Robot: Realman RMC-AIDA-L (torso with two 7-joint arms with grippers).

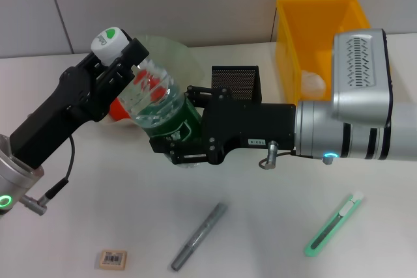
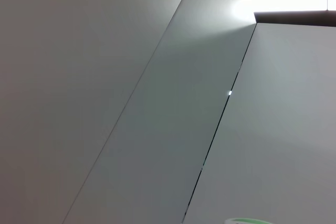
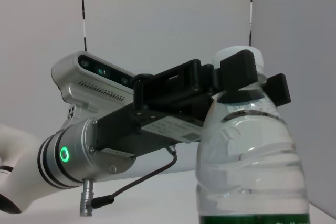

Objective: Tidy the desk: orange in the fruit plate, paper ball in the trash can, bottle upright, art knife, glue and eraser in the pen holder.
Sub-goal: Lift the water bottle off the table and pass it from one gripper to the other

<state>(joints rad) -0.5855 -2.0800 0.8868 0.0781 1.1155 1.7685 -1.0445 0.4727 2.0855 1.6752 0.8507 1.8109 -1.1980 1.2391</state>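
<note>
Bottle (image 1: pixel 153 99): one clear ribbed plastic bottle, green label, white cap, tilting above the table (image 1: pixel 78 226), left of the pen holder (image 1: pixel 236 83).
Left gripper (image 1: pixel 120 60): black fingers pinching the bottle's neck just under the cap.
Right gripper (image 1: pixel 179 131): black fingers clamping the labelled lower body.
Fruit plate (image 1: pixel 172 53): one pale green glass bowl showing behind the bottle.
Orange (image 1: pixel 117 110): one, peeking out behind the left gripper.
Trash can (image 1: pixel 319 27): one yellow bin standing at the back right.
Front row: one tan eraser (image 1: pixel 113 258), one grey round glue (image 1: pixel 199 237), one flat mint art knife (image 1: pixel 333 224), all lying apart.
</note>
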